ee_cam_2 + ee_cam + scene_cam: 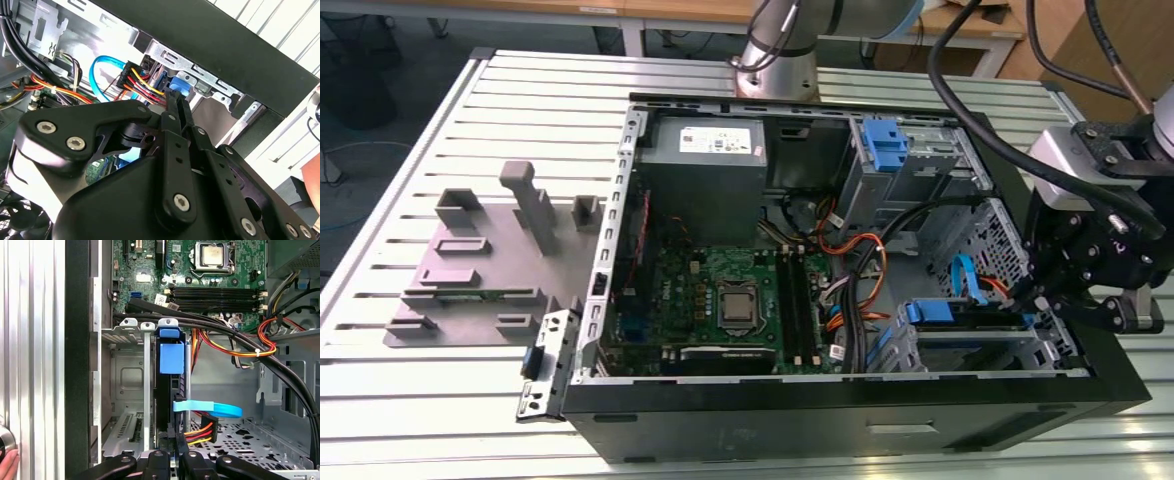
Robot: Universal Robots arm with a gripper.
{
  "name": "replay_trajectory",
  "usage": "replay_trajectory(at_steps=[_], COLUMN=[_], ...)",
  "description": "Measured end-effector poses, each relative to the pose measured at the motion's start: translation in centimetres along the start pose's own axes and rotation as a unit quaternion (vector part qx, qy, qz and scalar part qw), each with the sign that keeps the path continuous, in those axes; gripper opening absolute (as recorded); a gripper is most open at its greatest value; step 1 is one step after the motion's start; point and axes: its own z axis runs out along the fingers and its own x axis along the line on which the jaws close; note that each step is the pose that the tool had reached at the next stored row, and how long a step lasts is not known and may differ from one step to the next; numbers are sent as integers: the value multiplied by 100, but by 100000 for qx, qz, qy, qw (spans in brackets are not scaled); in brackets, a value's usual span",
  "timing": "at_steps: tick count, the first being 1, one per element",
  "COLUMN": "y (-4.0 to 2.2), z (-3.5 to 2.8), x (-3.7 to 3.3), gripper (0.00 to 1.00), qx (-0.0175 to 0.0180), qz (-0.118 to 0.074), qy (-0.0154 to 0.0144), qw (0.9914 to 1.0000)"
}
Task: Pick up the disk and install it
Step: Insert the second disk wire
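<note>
Pressing on the end of the disk (170,360) in the drive bay (125,382), with claw (173,459) closed. Best pushing straight, avoiding the blue cable (210,409).

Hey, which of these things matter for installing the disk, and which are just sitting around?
Job: hard disk in blue plastic bracket, standing in the case's metal drive cage; black tool next to it.
Idle: grey plastic stand with posts; grey metal box with white sticker.

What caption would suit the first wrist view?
The gripper close to the blue-framed disk, seated edgewise in the computer's drive cage.
</note>
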Motion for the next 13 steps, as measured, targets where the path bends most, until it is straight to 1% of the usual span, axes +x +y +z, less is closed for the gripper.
replay_trajectory(at_steps=[11, 12, 13], y=[0, 0, 0], z=[1, 1, 2], x=[0, 0, 0], gripper=[18, 24, 24], qx=[1, 1, 2], qz=[0, 2, 3], qy=[15, 19, 17], qw=[100000, 100000, 100000])
